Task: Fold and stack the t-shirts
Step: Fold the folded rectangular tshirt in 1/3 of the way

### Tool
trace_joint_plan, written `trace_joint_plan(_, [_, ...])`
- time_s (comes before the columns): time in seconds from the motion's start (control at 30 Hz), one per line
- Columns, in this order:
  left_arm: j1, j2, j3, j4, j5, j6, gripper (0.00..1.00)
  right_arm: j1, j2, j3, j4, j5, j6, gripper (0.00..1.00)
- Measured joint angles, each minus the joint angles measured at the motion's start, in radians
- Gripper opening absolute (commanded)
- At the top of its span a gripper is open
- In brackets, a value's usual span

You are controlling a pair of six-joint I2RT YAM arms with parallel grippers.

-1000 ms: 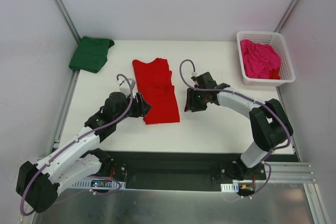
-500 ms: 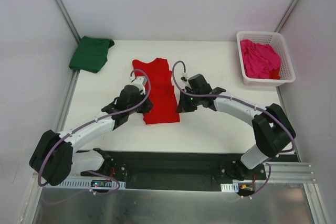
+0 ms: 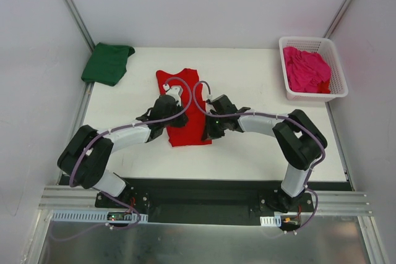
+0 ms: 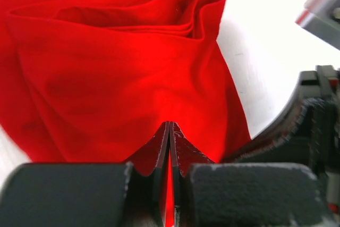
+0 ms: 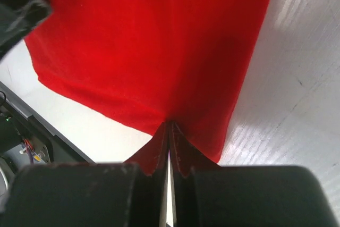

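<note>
Red t-shirt (image 3: 189, 133): lying part-folded on the worktop (image 3: 247, 78).
Left claw (image 4: 169, 126): shut over the red t-shirt's middle.
Right claw (image 5: 169, 123): shut over it near its front right corner.
Green t-shirt (image 3: 108, 63): lying well apart, beyond its left side.
Pink t-shirt (image 3: 306, 69): sitting bunched in the white basket (image 3: 339, 75), well to its right.

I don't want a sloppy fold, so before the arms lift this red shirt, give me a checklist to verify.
1. Left gripper shut on the red t-shirt's left edge: not ok, it is shut over the shirt's middle.
2. Right gripper shut on its right edge: not ok, it is shut over the cloth near the front right corner.
3. Red fabric lying smooth: not ok, layers bunch up ahead of the left gripper.
4. Green t-shirt clear of the fold, at the table's far left corner: ok.
5. Pink t-shirt out of the way in the basket: ok.
6. How many layers each grip pinches, if any: cannot tell.
</note>
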Motion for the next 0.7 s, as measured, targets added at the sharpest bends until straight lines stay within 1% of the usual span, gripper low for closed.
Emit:
trace_joint_plan(0.17, [0.0, 0.108, 0.033, 0.048, 0.023, -0.002, 0.0, 0.0, 0.003, 0.0, 0.01, 0.001, 0.007, 0.02])
trace_joint_plan(0.53, [0.0, 0.267, 0.129, 0.138, 0.053, -0.007, 0.0, 0.001, 0.004, 0.0, 0.011, 0.001, 0.01, 0.02])
trace_joint_plan(0.7, [0.009, 0.336, 0.177, 0.146, 0.05, -0.006, 0.0, 0.001, 0.007, 0.0, 0.011, 0.001, 0.015, 0.02])
